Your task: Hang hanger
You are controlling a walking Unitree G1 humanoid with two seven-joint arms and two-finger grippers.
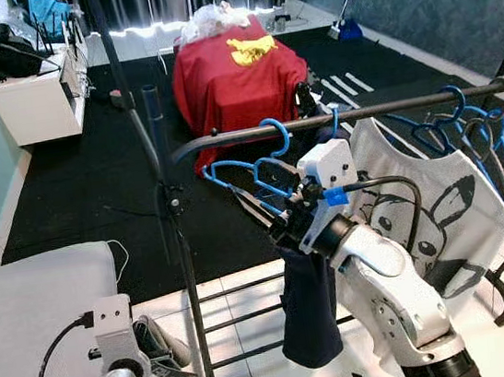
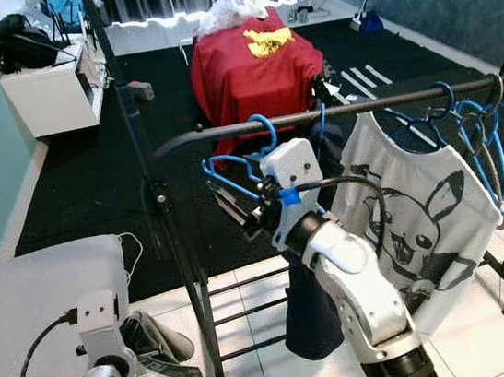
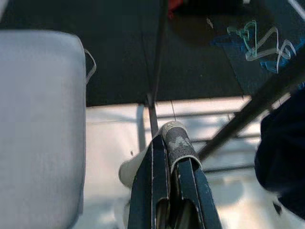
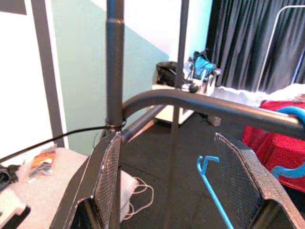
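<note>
On rail (image 1: 317,120), blue hanger (image 1: 259,167) hangs hook-up.

Head cameras look down at the clothes rail (image 1: 336,118) nearby.

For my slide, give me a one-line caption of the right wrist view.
Open right end effector raised near the black clothes rail, with a blue hanger between its fingers.

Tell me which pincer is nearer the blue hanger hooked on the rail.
Right. The right pincer is raised just below the rail, beside the blue hanger. The left pincer hangs low beside the rack's upright, holding a grey cloth, well away from it.
</note>
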